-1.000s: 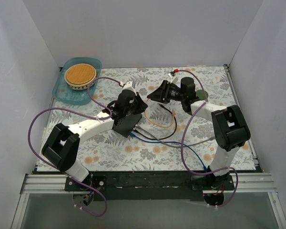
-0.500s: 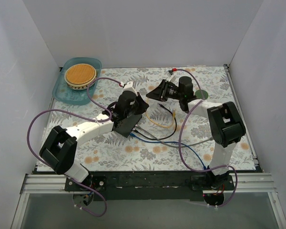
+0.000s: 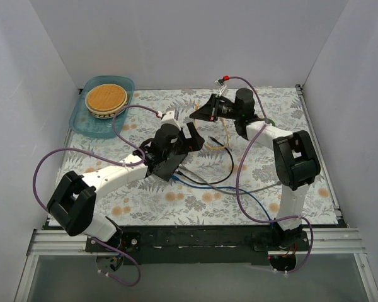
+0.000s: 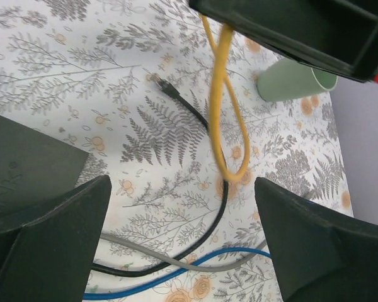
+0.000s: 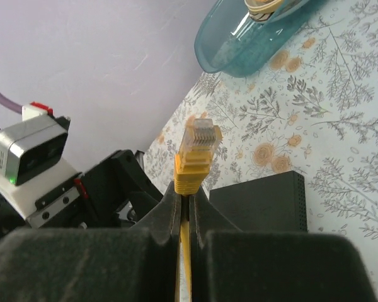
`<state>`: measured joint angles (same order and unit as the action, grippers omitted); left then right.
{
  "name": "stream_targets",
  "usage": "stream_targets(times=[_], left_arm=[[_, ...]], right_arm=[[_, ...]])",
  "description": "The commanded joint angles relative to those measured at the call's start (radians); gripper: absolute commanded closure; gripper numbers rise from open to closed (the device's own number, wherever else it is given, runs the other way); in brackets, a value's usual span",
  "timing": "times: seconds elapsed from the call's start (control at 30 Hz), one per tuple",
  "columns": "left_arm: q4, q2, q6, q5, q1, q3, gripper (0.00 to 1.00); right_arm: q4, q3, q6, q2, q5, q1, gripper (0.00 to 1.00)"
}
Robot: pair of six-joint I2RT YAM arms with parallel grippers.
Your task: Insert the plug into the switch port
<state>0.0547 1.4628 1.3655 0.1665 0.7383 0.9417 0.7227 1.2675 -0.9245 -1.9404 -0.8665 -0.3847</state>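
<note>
Well, white walls (image 3: 189, 44) box in a fern-print counter (image 3: 271, 182), with a teal tray (image 3: 82, 123) at ten o'clock. The switch (image 5: 259, 201) lies near centre by the left hand (image 4: 183, 242), which is spread wide. At twelve o'clock, the right hand (image 5: 184, 196) pinches the yellow plug (image 5: 198, 148).

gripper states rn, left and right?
Left gripper: open, nothing between the fingers.
Right gripper: shut, pinching the yellow plug at its base.
</note>
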Motion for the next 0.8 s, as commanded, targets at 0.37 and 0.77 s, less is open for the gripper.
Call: stream_targets(times=[0.37, 0.77], left_arm=[[0.053, -0.231, -0.14, -0.301, -0.186, -0.011, 0.02], [0.138, -0.18, -0.091, -0.43, -0.186, -0.009, 0.44]], right_arm=[[-0.781, 0.0, 0.898, 0.274, 0.148, -0.055, 0.99], [-0.756, -0.164, 0.932, 0.431, 0.362, -0.226, 0.99]])
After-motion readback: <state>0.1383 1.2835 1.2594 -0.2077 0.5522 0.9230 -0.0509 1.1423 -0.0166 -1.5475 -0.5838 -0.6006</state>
